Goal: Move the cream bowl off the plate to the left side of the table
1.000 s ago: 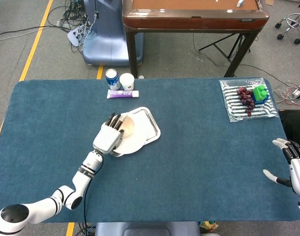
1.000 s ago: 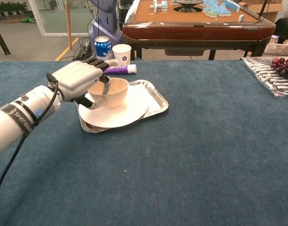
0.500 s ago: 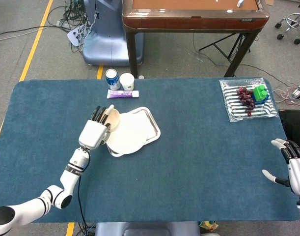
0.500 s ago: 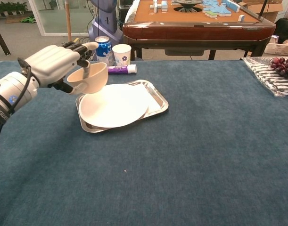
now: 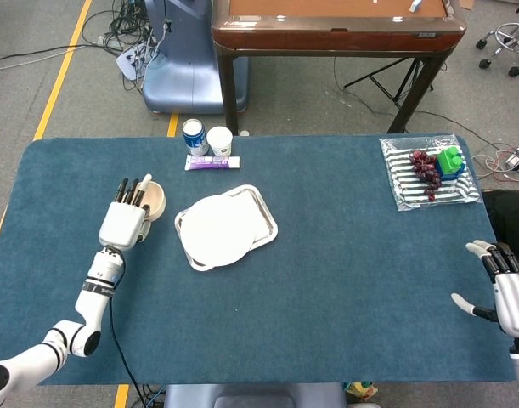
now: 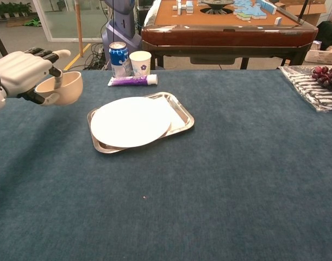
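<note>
My left hand (image 5: 123, 223) (image 6: 22, 73) grips the cream bowl (image 5: 154, 199) (image 6: 64, 88) by its rim and holds it in the air, left of the plate. The white plate (image 5: 218, 229) (image 6: 130, 121) lies bare on a metal tray (image 5: 261, 206) (image 6: 182, 116) near the table's middle. My right hand (image 5: 507, 293) hangs at the table's right front edge with its fingers spread and nothing in them; the chest view does not show it.
A blue can (image 5: 194, 135) (image 6: 118, 56), a paper cup (image 5: 219, 139) (image 6: 139, 62) and a purple tube (image 5: 212, 161) (image 6: 132, 80) sit at the back edge behind the tray. A striped bag with grapes and a green item (image 5: 431, 170) lies at the back right.
My left hand has lifted the cream bowl off the plate and carried it leftward, past the tray's edge. The plate now lies bare. The right hand has barely moved.
</note>
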